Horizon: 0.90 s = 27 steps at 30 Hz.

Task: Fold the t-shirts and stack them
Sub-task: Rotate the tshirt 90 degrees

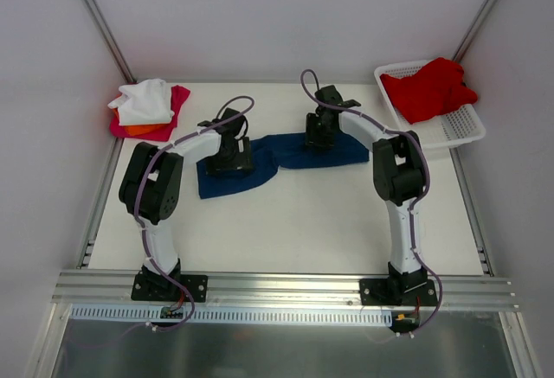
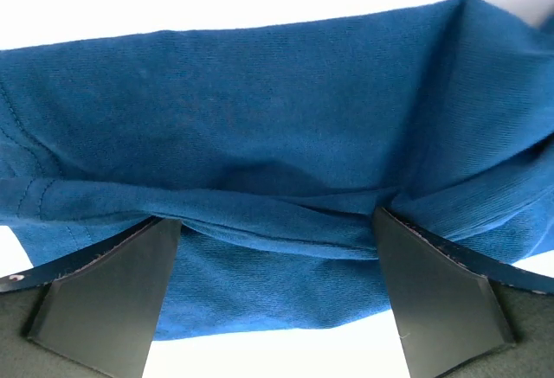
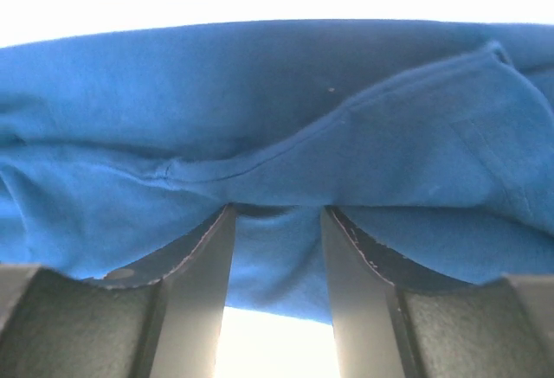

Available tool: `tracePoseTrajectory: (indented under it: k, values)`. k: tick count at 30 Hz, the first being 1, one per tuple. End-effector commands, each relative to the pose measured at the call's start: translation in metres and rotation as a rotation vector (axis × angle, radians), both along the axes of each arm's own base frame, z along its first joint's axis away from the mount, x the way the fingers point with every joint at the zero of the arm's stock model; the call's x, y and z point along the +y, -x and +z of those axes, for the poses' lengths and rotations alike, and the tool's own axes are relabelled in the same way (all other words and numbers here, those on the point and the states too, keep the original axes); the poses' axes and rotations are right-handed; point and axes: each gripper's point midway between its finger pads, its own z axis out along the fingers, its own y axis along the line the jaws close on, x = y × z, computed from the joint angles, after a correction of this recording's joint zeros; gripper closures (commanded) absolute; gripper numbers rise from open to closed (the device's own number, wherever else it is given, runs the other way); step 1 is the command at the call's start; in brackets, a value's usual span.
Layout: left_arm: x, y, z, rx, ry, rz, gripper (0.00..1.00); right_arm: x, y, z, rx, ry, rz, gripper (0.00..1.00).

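Two claws rest on the navy t-shirt (image 1: 273, 155), which lies stretched crosswise in the middle of the worktop (image 1: 286, 231), rumpled and only partly folded. The left claw (image 2: 277, 222) is spread wide, straddling a raised ridge of cloth and gripping nothing. The right claw (image 3: 277, 214) is about half open, with cloth sagging between its fingers and no firm pinch to be seen.

The likely risk is an uneven pick-up — if one side closes on a single layer and the other on a bunched fold, the shirt would twist and the fold come out skewed. A loose right-hand hold could also let the cloth slip on lifting.

A pile — white t-shirt (image 1: 145, 97), orange t-shirt (image 1: 143, 127), magenta t-shirt (image 1: 178, 101) — sits at the far left corner, and a red t-shirt (image 1: 428, 88) lies in the basket (image 1: 463, 131).

Both arms cover parts of the navy t-shirt from above. The wrist views are so close that collar, sleeve and hem cannot be told apart, and no chest print shows.
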Motion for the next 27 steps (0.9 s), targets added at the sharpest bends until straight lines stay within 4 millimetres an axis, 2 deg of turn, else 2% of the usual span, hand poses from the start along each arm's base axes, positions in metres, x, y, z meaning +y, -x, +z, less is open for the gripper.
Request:
tracePoseTrajectory:
  k: [1,3,4,6,8,9,10,12,13,15,16,21,27]
  values:
    - [-0.008,0.037,-0.009,0.091,0.005,0.004,0.06,0.006,-0.008,-0.002,0.02,-0.012,0.033,0.52]
    - [-0.01,0.043,-0.009,0.093,-0.001,-0.006,0.06,0.011,-0.016,0.003,0.014,-0.025,0.045,0.52]
    - [-0.012,0.05,-0.011,0.102,-0.007,-0.016,0.06,0.012,-0.017,-0.003,0.025,-0.023,0.055,0.52]
    - [-0.015,0.056,-0.01,0.102,-0.006,-0.025,0.06,0.015,-0.025,0.002,0.01,-0.022,0.077,0.52]
    - [-0.018,0.066,-0.012,0.111,-0.011,-0.037,0.06,0.015,-0.03,-0.005,0.013,-0.01,0.096,0.52]
    - [-0.019,0.069,-0.012,0.112,-0.01,-0.039,0.06,0.017,-0.036,0.001,0.0,-0.015,0.098,0.51]
    - [-0.02,0.073,-0.013,0.116,-0.015,-0.043,0.06,0.016,-0.038,-0.007,0.013,-0.014,0.099,0.51]
    - [-0.024,0.079,-0.016,0.128,-0.017,-0.051,0.06,0.02,-0.045,-0.004,0.004,-0.031,0.112,0.51]
    - [-0.025,0.082,-0.019,0.138,-0.018,-0.056,0.06,0.019,-0.046,-0.012,0.018,-0.031,0.114,0.5]
    - [-0.03,0.087,-0.023,0.149,-0.025,-0.065,0.06,0.023,-0.05,-0.011,0.014,-0.052,0.128,0.5]
    - [-0.032,0.089,-0.023,0.152,-0.024,-0.067,0.06,0.025,-0.049,-0.016,0.026,-0.063,0.134,0.5]
    - [-0.055,0.094,-0.028,0.16,-0.02,-0.117,0.06,0.039,-0.052,-0.022,0.039,-0.124,0.157,0.49]
    - [-0.086,0.101,-0.043,0.196,-0.017,-0.176,0.06,0.058,-0.054,-0.019,0.034,-0.204,0.186,0.48]
